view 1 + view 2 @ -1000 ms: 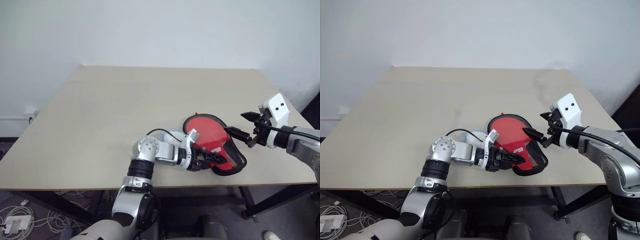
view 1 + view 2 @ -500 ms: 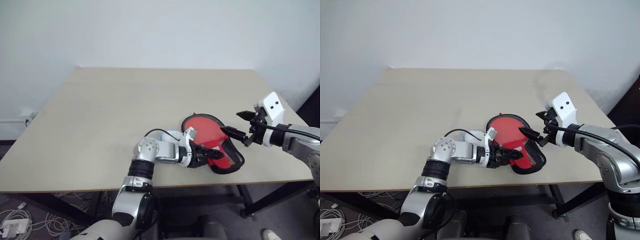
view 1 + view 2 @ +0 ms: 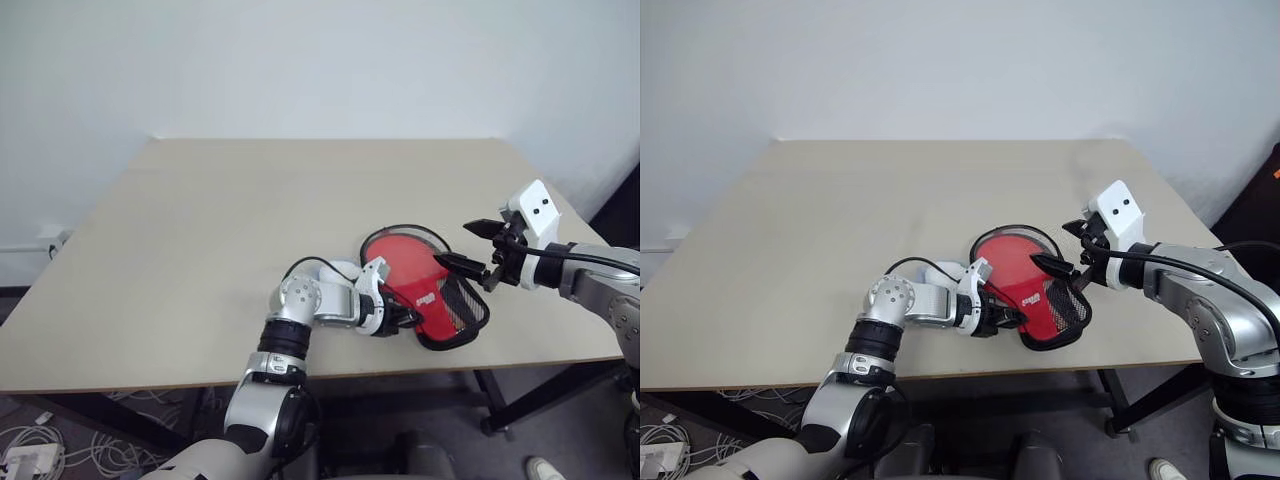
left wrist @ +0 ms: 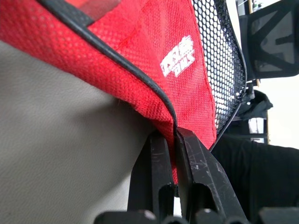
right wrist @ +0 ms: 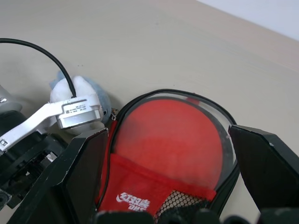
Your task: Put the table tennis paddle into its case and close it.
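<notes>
The red case (image 3: pixel 440 305) lies open on the table (image 3: pixel 200 220) near its front right, with its black mesh panel toward the right edge. Inside it shows the round red face of the table tennis paddle (image 5: pixel 173 135); the handle is hidden under the red flap with the white logo (image 4: pixel 177 58). My left gripper (image 4: pixel 170 135) is shut on the case's black-edged rim at the end nearest me (image 3: pixel 405 318). Just above the case's far right side hovers my right gripper (image 3: pixel 468 245), open, with its fingers (image 5: pixel 79 177) spread at the right of the paddle's face and nothing between them.
A white fluffy ball (image 5: pixel 91 88) rests on the table right behind my left wrist. The table's front edge (image 3: pixel 330 372) runs close below the case, and its right edge is near my right arm. Cables lie on the floor at the left.
My left gripper has gone from open to shut, pinching the case's near rim. The case's black zip edge now stands slightly raised around the paddle's face. The right gripper stays open in about the same place.
</notes>
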`<action>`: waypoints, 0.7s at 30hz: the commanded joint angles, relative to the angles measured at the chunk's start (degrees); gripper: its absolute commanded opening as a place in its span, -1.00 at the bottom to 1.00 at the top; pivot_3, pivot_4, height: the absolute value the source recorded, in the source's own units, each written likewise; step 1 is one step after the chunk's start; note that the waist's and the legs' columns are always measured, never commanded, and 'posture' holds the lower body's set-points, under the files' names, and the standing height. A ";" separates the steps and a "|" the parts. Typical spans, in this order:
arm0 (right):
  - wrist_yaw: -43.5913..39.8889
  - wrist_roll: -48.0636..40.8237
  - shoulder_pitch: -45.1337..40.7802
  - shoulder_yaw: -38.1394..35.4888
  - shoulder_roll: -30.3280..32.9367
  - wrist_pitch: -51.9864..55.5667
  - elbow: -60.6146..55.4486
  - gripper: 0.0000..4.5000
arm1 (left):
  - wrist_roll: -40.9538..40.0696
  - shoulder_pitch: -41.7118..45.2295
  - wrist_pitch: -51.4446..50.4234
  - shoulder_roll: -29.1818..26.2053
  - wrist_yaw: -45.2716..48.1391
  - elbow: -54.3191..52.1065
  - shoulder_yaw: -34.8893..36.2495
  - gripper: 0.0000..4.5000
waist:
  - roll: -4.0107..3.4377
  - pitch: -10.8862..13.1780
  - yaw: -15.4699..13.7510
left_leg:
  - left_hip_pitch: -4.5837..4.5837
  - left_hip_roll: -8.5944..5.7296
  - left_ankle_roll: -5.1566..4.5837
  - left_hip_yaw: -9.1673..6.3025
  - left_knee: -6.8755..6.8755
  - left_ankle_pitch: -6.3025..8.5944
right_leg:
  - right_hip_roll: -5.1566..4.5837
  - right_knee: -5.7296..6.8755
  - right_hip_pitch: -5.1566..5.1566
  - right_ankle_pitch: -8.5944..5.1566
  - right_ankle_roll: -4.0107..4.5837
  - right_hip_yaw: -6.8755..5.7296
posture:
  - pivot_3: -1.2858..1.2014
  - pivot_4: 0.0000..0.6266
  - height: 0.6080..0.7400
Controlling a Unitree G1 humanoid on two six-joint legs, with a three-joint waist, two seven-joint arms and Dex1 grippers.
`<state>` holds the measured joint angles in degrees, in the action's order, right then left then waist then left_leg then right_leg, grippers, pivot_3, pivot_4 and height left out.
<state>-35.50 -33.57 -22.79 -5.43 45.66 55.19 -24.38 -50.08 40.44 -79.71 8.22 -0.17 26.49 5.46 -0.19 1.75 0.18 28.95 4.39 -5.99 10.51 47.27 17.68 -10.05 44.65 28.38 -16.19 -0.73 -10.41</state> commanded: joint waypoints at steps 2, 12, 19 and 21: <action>0.03 0.21 -1.59 -0.40 -0.67 -1.39 -1.10 1.00 | -0.97 1.31 -8.32 3.83 4.60 -1.95 -2.62 -0.99 | -0.04 0.01 -0.23 | 0.02 -0.02 0.00 -0.02 -0.03 0.00 | -0.01 0.00 0.02 0.00 0.00 0.00 | 0.03 -1.00 -0.30; -1.64 0.82 -2.00 1.31 -0.30 -2.13 -0.68 1.00 | -15.99 -3.42 -12.79 -9.20 9.72 -14.30 -17.15 -0.99 | 0.15 0.24 -0.20 | 0.14 -0.59 0.05 -0.17 -0.77 0.05 | -0.46 -0.03 0.21 0.02 -0.01 0.09 | 0.03 -1.00 -0.30; -4.73 1.13 -1.11 2.07 1.98 -2.39 -0.50 1.00 | -27.25 -5.92 -12.79 -16.05 5.86 -19.18 -21.76 -0.99 | 0.19 0.50 -0.25 | 0.01 -0.65 0.05 -0.23 -0.66 0.05 | -0.46 -0.04 0.06 -0.05 -0.03 0.02 | 0.03 -1.00 -0.30; -5.98 1.63 -0.76 2.34 3.15 -3.03 0.10 1.00 | -29.53 -6.58 -12.79 -16.84 3.93 -19.76 -21.98 -0.99 | 0.24 0.56 -0.28 | -0.01 -0.70 0.05 -0.25 -0.61 0.05 | -0.56 -0.03 0.03 0.02 -0.08 0.03 | 0.03 -1.00 -0.30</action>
<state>-40.30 -32.75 -23.34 -2.50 47.38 53.56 -24.10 -75.75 33.89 -91.93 -8.63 4.81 9.17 -15.80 0.05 2.32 -0.10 28.95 3.68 -5.94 10.27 46.68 17.73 -10.66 44.62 28.40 -16.14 -0.83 -10.37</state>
